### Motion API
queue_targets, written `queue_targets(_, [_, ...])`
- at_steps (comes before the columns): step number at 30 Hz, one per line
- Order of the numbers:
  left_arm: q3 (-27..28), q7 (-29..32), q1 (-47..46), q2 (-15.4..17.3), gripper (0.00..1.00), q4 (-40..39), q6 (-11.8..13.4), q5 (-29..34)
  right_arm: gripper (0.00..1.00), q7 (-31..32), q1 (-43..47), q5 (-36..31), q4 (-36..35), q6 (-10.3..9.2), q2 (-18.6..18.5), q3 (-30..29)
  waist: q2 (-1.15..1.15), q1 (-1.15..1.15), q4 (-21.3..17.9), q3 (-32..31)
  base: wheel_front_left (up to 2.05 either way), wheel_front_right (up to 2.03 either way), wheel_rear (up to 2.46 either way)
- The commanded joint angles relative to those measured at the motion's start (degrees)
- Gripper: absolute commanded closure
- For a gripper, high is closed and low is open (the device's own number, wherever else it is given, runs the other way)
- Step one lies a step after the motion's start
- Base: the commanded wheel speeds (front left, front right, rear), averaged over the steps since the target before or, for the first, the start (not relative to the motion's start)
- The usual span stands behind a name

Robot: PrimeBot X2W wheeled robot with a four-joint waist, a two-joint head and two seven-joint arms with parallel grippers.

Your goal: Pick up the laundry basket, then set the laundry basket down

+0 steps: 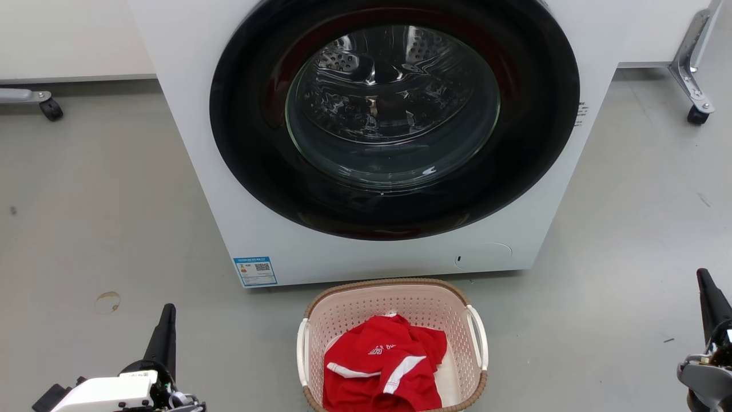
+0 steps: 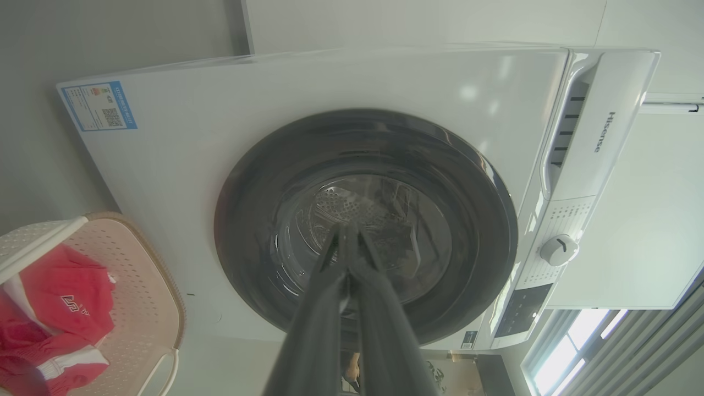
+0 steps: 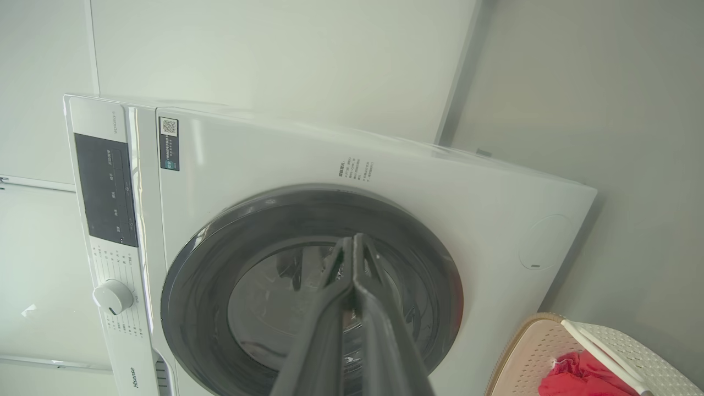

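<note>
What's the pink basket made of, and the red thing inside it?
The laundry basket looks like pale pink plastic: smooth, stiff walls with rows of moulded holes. Its brown rim looks woven, perhaps only moulded plastic. The red garment looks like soft, slightly shiny fabric, since it lies crumpled in folds.

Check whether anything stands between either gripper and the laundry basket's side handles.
Nothing visible does. The laundry basket sits on the floor before the washing machine, with bare floor between the left gripper and its left handle, and between the right gripper and its right handle. Both grippers are shut.
</note>
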Motion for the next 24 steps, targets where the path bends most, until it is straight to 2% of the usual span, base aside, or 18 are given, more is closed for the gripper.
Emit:
queue_targets(1, [1.89, 0.35, -2.91, 0.49, 1.0, -1.32, -0.47, 0.12, 1.0, 0.43, -2.78, -0.03, -1.76, 0.28, -1.4, 0.84, 0.0, 0.0, 0.0, 0.0, 0.0, 0.0, 0.0])
queue_targets(24, [1.94, 0.39, -2.92, 0.45, 1.0, -1.32, -0.47, 0.17, 1.0, 0.46, -2.79, -0.06, -1.76, 0.28, -1.38, 0.81, 0.0, 0.0, 0.0, 0.0, 0.0, 0.0, 0.0])
